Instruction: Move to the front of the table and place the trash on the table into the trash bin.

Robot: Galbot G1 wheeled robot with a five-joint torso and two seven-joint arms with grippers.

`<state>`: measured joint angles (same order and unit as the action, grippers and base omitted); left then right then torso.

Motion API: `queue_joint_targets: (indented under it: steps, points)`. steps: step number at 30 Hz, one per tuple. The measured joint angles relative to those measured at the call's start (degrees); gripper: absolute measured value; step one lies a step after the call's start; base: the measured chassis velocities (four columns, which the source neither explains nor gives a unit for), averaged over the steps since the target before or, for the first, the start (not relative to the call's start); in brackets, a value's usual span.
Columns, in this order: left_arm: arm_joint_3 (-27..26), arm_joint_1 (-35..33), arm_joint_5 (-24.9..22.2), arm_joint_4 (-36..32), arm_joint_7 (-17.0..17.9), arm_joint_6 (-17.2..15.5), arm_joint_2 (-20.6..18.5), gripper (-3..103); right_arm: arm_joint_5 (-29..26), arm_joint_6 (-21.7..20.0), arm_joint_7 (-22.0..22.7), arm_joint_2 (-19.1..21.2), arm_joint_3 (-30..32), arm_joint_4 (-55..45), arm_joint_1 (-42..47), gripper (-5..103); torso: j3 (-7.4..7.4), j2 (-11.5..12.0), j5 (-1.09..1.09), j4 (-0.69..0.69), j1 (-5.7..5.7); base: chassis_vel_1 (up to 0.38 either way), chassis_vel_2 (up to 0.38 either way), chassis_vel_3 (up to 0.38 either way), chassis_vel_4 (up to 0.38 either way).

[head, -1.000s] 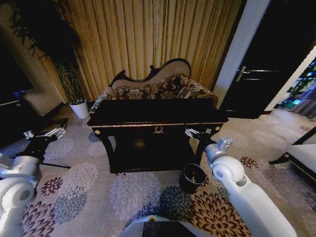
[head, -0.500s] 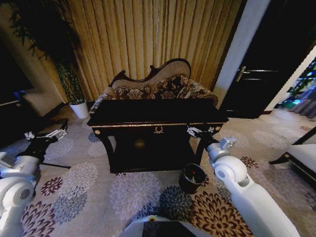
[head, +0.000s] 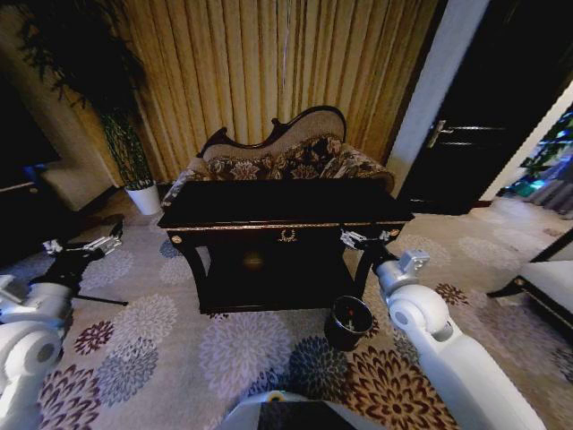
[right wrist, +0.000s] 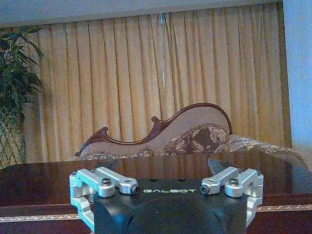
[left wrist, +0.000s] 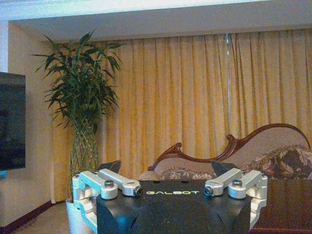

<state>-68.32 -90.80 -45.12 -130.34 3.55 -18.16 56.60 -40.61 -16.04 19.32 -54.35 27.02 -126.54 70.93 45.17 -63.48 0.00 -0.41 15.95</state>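
The glossy black table [head: 286, 213] with gold trim stands straight ahead, its top [right wrist: 161, 170] dark and reflective. The trash is out of view. On the carpet by the table's front right leg stands the small round trash bin [head: 349, 321]. My left gripper [head: 83, 245] hovers over the carpet left of the table, open with nothing in it [left wrist: 165, 168]. At the table's front right corner, higher than its top, my right gripper [head: 362, 239] is also open and holds nothing [right wrist: 165, 165].
A carved floral sofa [head: 279, 159] sits right behind the table, before gold curtains. A white plant pot [head: 143, 198] with a tall plant stands back left. A dark door [head: 488, 125] is at the right, and low furniture [head: 546, 279] at the right edge.
The right arm has crept slightly to the right beside the table corner. The left arm and the table look the same.
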Motion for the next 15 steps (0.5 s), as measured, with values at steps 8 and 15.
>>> queue_joint_targets:
  steps: [8,15]
  points:
    - [0.04,-0.16,-0.02,-0.12,-0.07,0.04,-0.15,100,0.05,0.09,-0.05,-0.24,0.37,-0.24,0.33,100,0.00,0.00,0.00,0.00,0.01,0.081,-0.093,-0.101,0.088]
    - [0.46,0.03,-0.10,-0.43,-0.50,0.21,-0.17,100,-0.26,0.22,-0.13,-0.07,1.64,-0.23,0.68,100,0.00,0.00,0.00,0.02,0.00,0.170,-0.162,-0.159,0.185]
